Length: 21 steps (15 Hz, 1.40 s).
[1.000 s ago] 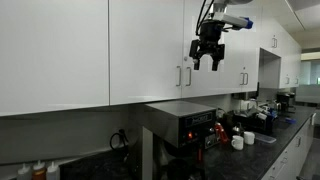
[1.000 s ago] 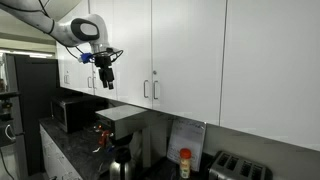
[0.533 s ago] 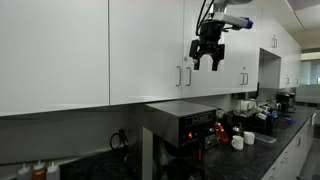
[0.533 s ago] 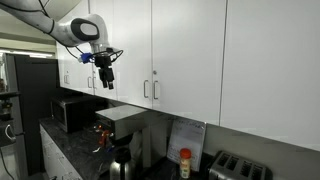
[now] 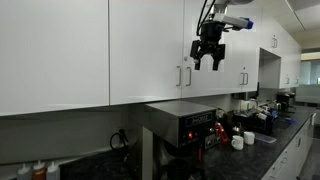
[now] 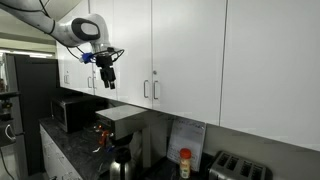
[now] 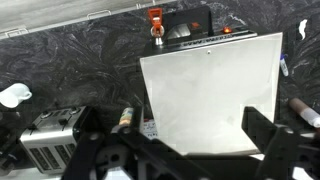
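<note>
Gripper, fingers spread and empty, hovers near the cabinet handles. We judge this an approach step; the next move calls for lining up with a handle.

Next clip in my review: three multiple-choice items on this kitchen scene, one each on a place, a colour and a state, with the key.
1. Where is the gripper? A. on the counter B. in the air before the upper cabinet doors C. inside a microwave
2. What colour are the upper cabinet doors? A. white B. black C. red
3. How is the gripper? A. shut on a bottle B. shut on a door handle C. open and empty
Key: 1 B, both exterior views show it level with the doors; 2 A, they look white; 3 C, the wrist view shows its fingers wide apart, nothing between.
</note>
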### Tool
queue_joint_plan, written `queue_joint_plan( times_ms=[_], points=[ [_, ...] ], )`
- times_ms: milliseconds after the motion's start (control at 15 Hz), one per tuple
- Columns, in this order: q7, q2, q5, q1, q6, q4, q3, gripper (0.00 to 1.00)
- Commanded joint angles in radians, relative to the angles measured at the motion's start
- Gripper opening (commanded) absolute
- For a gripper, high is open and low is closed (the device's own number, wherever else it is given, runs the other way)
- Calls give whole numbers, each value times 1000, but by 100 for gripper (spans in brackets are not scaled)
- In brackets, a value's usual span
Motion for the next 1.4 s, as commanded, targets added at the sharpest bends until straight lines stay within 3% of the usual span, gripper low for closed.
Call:
queue_joint_plan(
  times_ms=[0,333,600,1067,1333],
  points=[
    [12,15,-56,-35,62,-15,-18,100],
    [27,21,-158,-66,162,-42,-25,100],
    [102,9,-298,-92,251,-76,7,100],
    [358,0,-575,-146,325,-116,82,100],
    [498,14,-719,-145,328,-123,89,100]
  ],
)
